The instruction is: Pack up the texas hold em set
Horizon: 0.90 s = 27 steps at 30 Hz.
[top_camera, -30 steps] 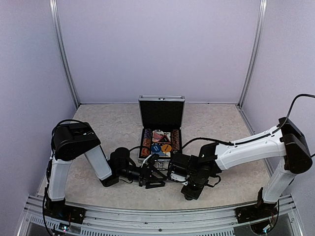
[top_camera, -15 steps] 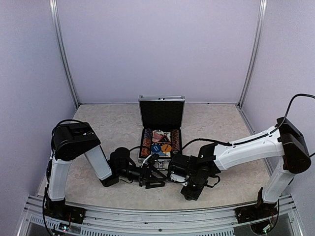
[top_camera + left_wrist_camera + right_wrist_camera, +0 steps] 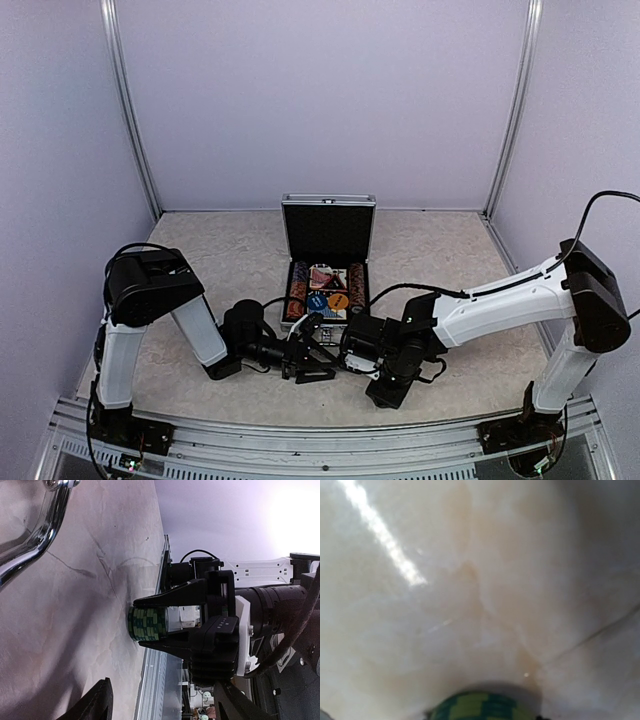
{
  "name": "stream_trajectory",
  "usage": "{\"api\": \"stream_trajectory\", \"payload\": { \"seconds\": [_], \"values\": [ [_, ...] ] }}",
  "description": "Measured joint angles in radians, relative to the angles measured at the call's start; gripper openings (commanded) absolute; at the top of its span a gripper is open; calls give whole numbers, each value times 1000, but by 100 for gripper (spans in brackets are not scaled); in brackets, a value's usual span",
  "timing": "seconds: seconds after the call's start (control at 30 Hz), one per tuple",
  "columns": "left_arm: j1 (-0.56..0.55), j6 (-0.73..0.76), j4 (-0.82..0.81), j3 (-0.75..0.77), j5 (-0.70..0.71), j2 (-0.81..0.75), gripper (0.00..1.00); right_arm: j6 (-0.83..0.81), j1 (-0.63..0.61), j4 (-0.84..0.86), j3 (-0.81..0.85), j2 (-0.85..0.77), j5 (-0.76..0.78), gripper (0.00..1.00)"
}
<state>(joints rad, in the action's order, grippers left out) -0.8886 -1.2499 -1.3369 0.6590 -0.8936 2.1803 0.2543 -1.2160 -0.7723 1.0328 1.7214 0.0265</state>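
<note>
Right claw is clenched on a short stack of green-and-white striped poker chips, fingers on the stack's round sides. The stack's end sits on the pale marbled bench, at the near edge in front of the case. The right wrist view shows only the top rim of that stack and bare bench.

Left claw is released and holds nothing. It lies low just beside the right claw, facing it.

Just beyond both claws is the curved chrome handle. Then comes the small silver aluminium case with black lining, open with its lid upright. Inside are rows of chips down the left and right sides. Between them lie a blue round disc and an orange one, with what looks like a card deck behind, too small to be sure.

Step, as I judge it: setting the green stack down on the bench, not yet released.

Next move calls for:
- a straight lift with steady squeeze, so the lower chips don't slip out
- leaving it on the bench in front of the case
- not setting it into a chip slot yet; which slot is free can't be told from here
- the left claw staying clear of the stack
</note>
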Motion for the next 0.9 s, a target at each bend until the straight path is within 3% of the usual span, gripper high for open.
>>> {"api": "stream_trajectory", "payload": {
  "seconds": [0.23, 0.9],
  "values": [
    [0, 2, 3, 0, 0, -1, 69, 1, 0, 0, 0, 0, 1, 15],
    [0, 3, 4, 0, 1, -1, 68, 2, -1, -29, 10, 0, 18, 18]
  ]
}}
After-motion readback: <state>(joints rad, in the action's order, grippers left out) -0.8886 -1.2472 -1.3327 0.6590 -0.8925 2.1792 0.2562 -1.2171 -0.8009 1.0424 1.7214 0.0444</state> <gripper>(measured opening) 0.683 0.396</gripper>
